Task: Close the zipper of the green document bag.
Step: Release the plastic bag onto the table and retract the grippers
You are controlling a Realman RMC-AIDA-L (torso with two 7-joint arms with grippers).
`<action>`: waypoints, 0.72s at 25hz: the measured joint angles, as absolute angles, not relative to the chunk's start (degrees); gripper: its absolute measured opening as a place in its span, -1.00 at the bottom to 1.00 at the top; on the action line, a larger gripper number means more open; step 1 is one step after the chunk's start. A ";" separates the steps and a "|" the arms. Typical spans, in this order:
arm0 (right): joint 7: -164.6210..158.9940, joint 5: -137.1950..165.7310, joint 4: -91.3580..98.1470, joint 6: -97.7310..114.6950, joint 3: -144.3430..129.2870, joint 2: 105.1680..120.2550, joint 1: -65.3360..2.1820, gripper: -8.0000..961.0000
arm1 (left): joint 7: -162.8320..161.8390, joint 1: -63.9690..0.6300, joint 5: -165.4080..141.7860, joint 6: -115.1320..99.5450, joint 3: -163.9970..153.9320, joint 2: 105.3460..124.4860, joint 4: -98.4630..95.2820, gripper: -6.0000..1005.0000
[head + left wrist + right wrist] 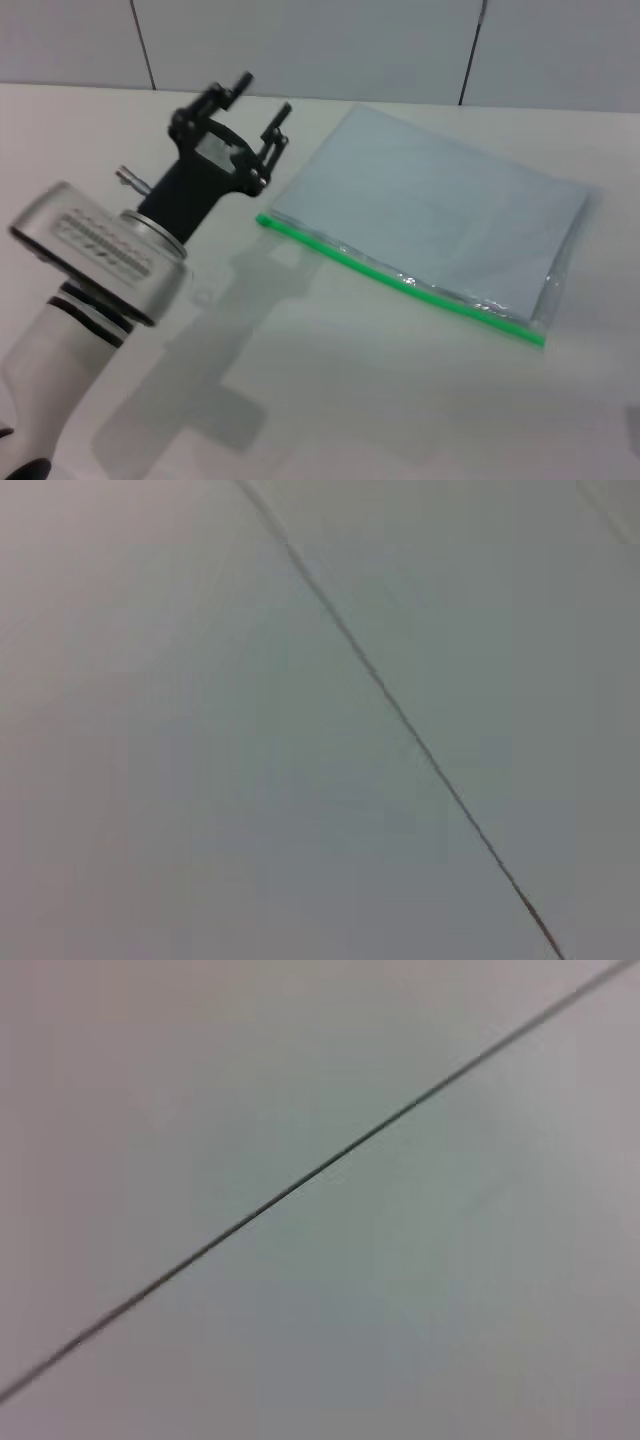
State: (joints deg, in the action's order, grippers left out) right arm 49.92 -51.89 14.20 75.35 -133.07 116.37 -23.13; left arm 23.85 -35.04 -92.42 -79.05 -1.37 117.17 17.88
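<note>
The left claw [262, 98] hangs above the white table [330, 390], its two black fingers spread apart and holding nothing. It is near the left corner of the green document bag [440, 215], which lies flat on the table. The zipper [400, 281] runs along the bag's near edge. The right claw is not visible.

The head camera looks forward and down from above the near edge of the worktop [380, 400], taking in the left tool [262, 115], the green document bag [440, 225] and the panelled wall [300, 40] at the far side. Both wrist cameras face a plain pale surface crossed by one dark seam, the panelled wall also seen in the head view.
</note>
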 joint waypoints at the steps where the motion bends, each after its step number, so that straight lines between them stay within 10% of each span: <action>1: 47.19 -51.87 14.19 77.30 -133.14 116.37 -22.77 -0.66 | 21.42 -34.83 -92.42 -80.30 -1.05 117.14 17.56 -0.31; 18: 2.43 -47.86 12.70 89.19 -135.83 116.19 -22.09 0.54 | -6.63 -32.32 -85.22 -87.98 0.97 116.92 12.82 0.68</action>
State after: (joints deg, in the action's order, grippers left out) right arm 2.43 -47.85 12.70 89.19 -135.83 116.19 -22.09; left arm -6.63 -32.32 -85.22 -87.98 0.97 116.92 12.82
